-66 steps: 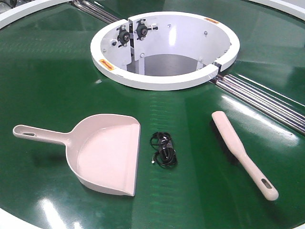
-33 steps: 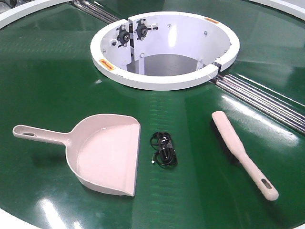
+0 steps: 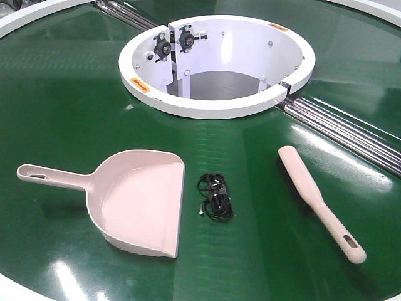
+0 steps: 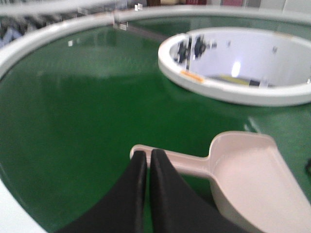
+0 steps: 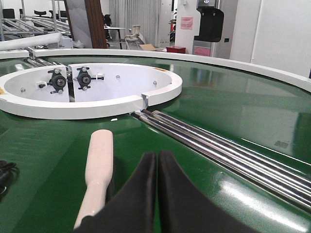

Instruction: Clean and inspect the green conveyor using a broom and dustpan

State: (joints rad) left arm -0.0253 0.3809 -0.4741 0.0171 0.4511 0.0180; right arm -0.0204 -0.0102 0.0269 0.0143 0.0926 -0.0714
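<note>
On the glossy green conveyor, the dustpan lies flat at front left, its handle pointing left and its open lip facing right. The broom lies at front right, well apart from the dustpan, set on a diagonal with its head toward the white ring and its slotted handle end toward the near right. A small coiled black cord rests on the belt between the two, just beside the dustpan's lip but not touching it. Silver rollers run from the ring's right side out across the belt, beyond the broom's head, and a second set shows at the top left. Neither arm appears in the front view. In the left wrist view, the left gripper has its two dark fingers pressed together on nothing, their tips lined up with the end of the dustpan's handle. Whether they touch it cannot be told from this blurred view. In the right wrist view, the right gripper likewise has its fingers closed against each other and empty, held level well above the belt just to the right of the broom, with the rollers running past on its other side. The conveyor's white outer rim curves behind the ring.
</note>
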